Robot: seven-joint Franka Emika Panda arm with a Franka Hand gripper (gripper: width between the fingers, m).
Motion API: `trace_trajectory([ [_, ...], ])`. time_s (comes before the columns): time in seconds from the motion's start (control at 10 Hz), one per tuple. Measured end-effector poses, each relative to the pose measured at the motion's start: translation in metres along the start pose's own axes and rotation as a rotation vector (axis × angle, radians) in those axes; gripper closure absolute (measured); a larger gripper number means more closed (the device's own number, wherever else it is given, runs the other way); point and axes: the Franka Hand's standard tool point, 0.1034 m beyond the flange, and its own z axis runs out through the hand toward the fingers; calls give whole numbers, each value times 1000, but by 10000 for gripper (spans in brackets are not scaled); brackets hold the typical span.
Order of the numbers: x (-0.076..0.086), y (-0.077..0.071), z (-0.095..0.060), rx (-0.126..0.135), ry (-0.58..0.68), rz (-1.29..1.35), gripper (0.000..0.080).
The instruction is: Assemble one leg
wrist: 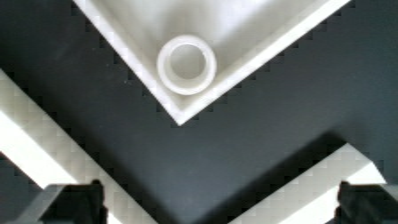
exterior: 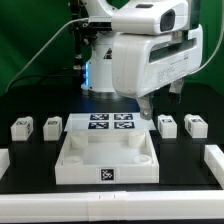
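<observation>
Leg: small white rectangular block with a black-and-white square tag on its face. Four alike stand in one row on the black table (exterior: 30, 150). Going by the exterior view's left and right, they are the outer left leg (exterior: 20, 127), inner left leg (exterior: 52, 126), inner right leg (exterior: 167, 125) and outer right leg (exterior: 195, 126). All are apart from the gripper.
Tray: large white tray-like piece with raised walls (exterior: 66, 152), behind the long white front bar and just in front of the marker board. The wrist view shows one of its corners (wrist: 249, 30) with a round ring-shaped socket (wrist: 187, 62).
Tray label: square black-and-white tag (exterior: 107, 176) on the front wall; no letters can be read.
Side bars: long white bar at the exterior view's left edge (exterior: 4, 160) and another at its right edge (exterior: 212, 158).
Marker board: thin flat white board (exterior: 110, 124) with four tags, lying between the two pairs of legs.
Gripper: the gripper (wrist: 217, 205) is released, its dark fingertips (wrist: 71, 205) wide apart. Black table and parts of white bars show between them, and they grasp and touch nothing.
Arm: white robot arm (exterior: 150, 60) above the far right part of the tray.
Backdrop: green curtain (exterior: 30, 40).
</observation>
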Motion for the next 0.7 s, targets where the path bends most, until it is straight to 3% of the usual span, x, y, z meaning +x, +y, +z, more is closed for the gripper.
trace_trajectory([
  [0.7,0,0,0,1,0,0,150],
])
